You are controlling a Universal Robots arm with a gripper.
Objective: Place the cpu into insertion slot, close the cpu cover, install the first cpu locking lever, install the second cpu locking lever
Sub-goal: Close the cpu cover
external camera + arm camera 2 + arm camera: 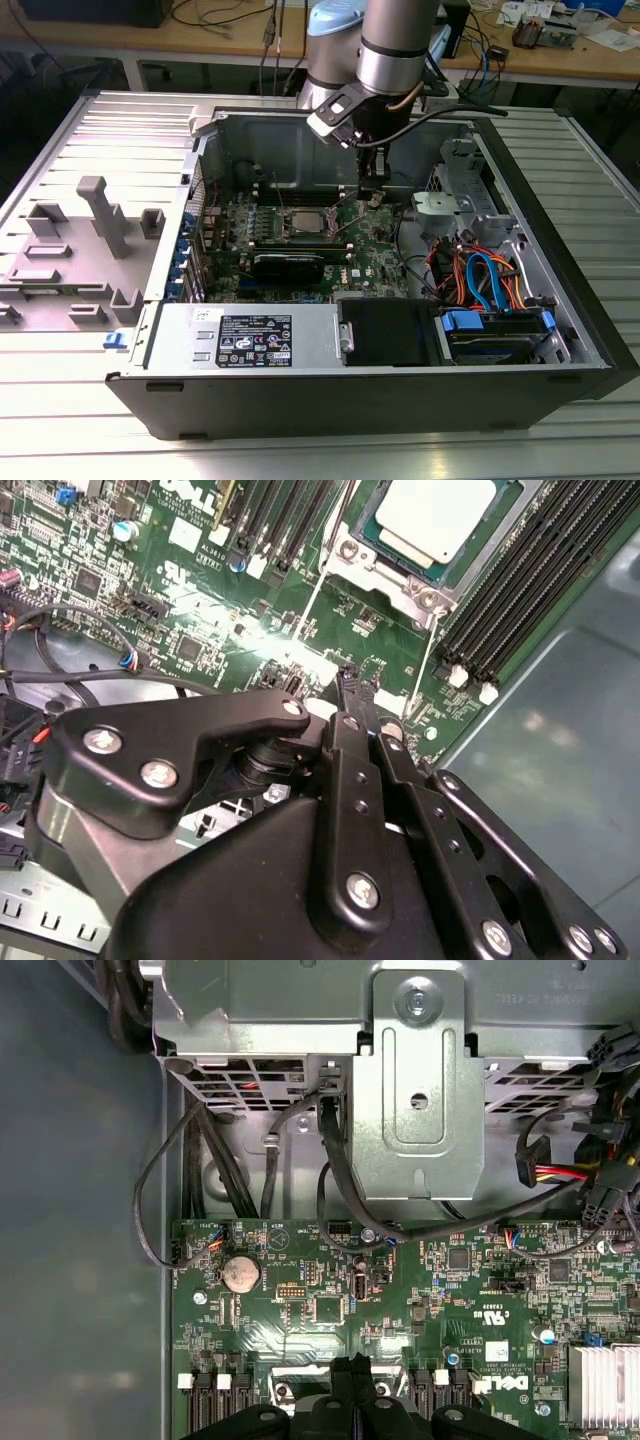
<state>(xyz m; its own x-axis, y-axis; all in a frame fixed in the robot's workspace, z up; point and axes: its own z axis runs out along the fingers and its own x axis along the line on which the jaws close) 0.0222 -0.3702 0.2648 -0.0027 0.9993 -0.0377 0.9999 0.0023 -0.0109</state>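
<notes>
I count one chip (437,518), one socket (386,576), one cover (478,558) and two thin wire levers (308,610). All sit on the single green circuit board (300,1252), which lies on the floor of the open computer case (350,405). The chip sits in its socket near the middle of the board, silvery top up. The cover's frame looks to lie flat around it. Neither lever is latched. In the second wrist view both levers run out from the socket's corners toward my one gripper (348,680). Its fingertips (345,1380) are drawn together, with nothing I can see between them. They hang low over the board, just beside the lever ends and clear of the chip. In the exterior view the gripper is a little to the exterior view's right of the chip. There it stands between the socket and the metal drive cage (455,195) at that edge of the board. Long black memory slots (545,575) flank the socket on two sides. One coin battery (240,1273) lies near the board's edge by the drive cage.
</notes>
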